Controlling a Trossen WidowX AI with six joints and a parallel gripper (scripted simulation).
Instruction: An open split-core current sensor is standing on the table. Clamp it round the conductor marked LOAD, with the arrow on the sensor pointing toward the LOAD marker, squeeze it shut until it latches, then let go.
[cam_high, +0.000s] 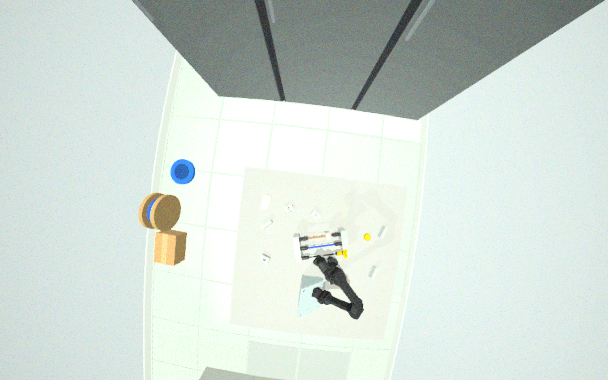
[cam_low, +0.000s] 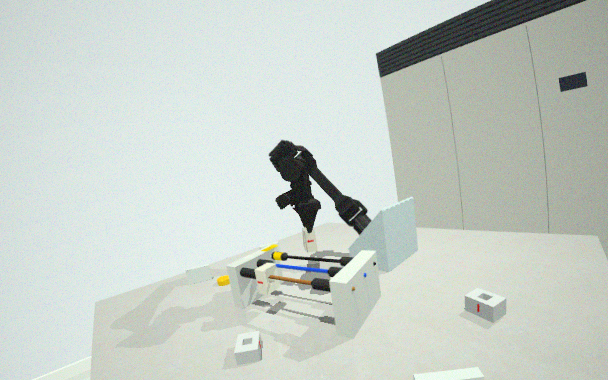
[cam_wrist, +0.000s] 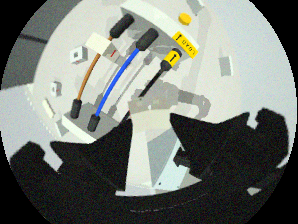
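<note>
My gripper (cam_high: 318, 258) (cam_low: 310, 234) (cam_wrist: 150, 119) is shut on the white split-core sensor (cam_low: 310, 242) (cam_wrist: 149, 145) and holds it just above the rack (cam_high: 298, 246) (cam_low: 356, 292). The rack carries three conductors. The black conductor (cam_low: 312, 258) (cam_wrist: 151, 86) has a yellow collar (cam_low: 277, 256) (cam_wrist: 170, 58) and lies by the yellow LOAD label (cam_high: 342, 253) (cam_low: 270, 247) (cam_wrist: 185, 44). The sensor hangs over this black conductor, not around it. The blue conductor (cam_low: 301, 268) (cam_wrist: 118, 79) and the orange conductor (cam_low: 296, 281) (cam_wrist: 87, 75) lie beside it. Another white clamp (cam_low: 263, 280) (cam_wrist: 102, 45) sits on the orange conductor.
A pale blue wedge (cam_high: 308, 296) (cam_low: 391, 234) stands at the arm's base. Small white blocks (cam_low: 484, 303) (cam_low: 248, 348) and flat white strips lie around the mat. A yellow disc (cam_high: 367, 237) (cam_low: 223, 280) (cam_wrist: 185, 19) lies beyond the label. A blue dish (cam_high: 182, 171), a spool (cam_high: 161, 211) and grey cabinets (cam_low: 500, 140) stand farther off.
</note>
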